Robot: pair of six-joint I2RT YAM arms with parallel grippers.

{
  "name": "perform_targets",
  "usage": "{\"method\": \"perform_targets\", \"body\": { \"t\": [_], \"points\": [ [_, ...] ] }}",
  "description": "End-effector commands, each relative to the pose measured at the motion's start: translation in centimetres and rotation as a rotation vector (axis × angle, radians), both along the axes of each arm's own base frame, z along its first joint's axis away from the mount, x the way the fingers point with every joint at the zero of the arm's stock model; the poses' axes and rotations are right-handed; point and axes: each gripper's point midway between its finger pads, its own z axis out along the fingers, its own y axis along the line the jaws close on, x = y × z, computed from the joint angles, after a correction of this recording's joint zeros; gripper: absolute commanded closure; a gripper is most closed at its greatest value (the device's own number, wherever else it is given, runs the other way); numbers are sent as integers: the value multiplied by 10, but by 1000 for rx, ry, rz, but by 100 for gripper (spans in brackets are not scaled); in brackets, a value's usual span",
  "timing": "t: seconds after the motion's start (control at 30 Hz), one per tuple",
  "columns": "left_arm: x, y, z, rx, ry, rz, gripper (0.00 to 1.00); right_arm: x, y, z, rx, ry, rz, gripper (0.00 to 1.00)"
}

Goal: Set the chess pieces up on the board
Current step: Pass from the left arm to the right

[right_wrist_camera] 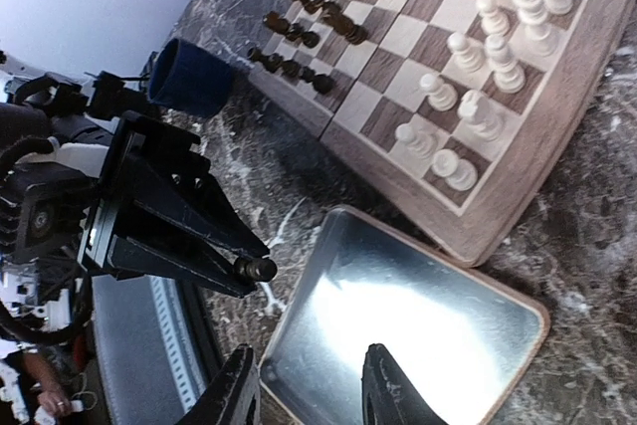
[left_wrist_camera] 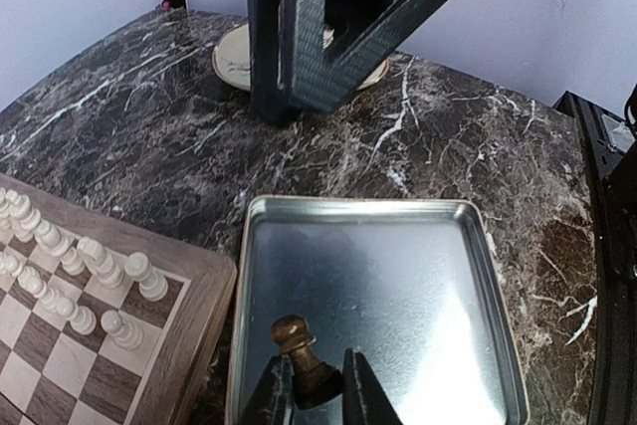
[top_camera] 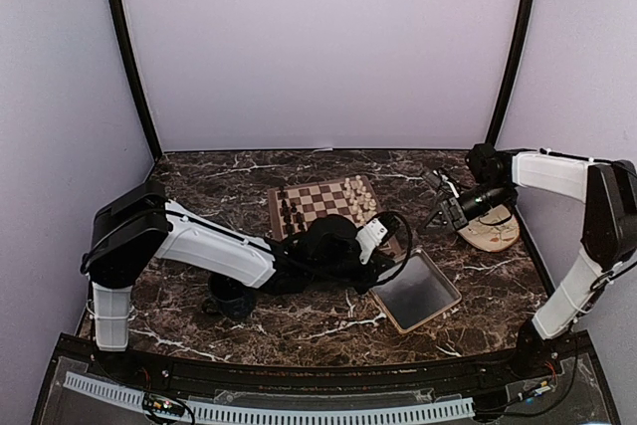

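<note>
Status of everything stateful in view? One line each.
left gripper, fingers shut on a dark pawn over the tray
right gripper, fingers open, nothing held
white pieces, upright in two rows on the board
dark pieces, upright along the opposite edge
tray, flat on the table beside the board

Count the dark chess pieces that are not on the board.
1: a dark piece, held by the left gripper above the tray. Others may be hidden.

1 board (top_camera: 323, 201), 1 tray (top_camera: 418, 291), 1 plate (top_camera: 493, 236), 1 blue cup (right_wrist_camera: 189, 77), 2 sets of chess pieces (top_camera: 358, 196)
</note>
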Motion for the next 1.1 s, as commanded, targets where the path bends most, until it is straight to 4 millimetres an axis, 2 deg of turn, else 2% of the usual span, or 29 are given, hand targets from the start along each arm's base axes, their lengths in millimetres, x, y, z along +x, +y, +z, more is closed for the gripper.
{"method": "perform_targets", "body": {
  "t": [0.0, 0.3, 0.63, 0.83, 1.07],
  "points": [
    [-10, -7, 52, -144, -107, -52, 88, -20, 19, 24, 133, 126, 80, 63],
    [-17, -10, 60, -166, -132, -74, 88, -44, 44, 11, 141, 222, 171, 60],
    [-17, -10, 62, -173, -143, -64, 88, -56, 53, 0, 125, 270, 214, 63],
    [-17, -9, 62, -174, -145, -62, 87, -57, 55, -1, 134, 284, 220, 70],
    [-18, -9, 62, -179, -148, -65, 87, -56, 58, 0, 148, 286, 232, 83]
  ]
}}
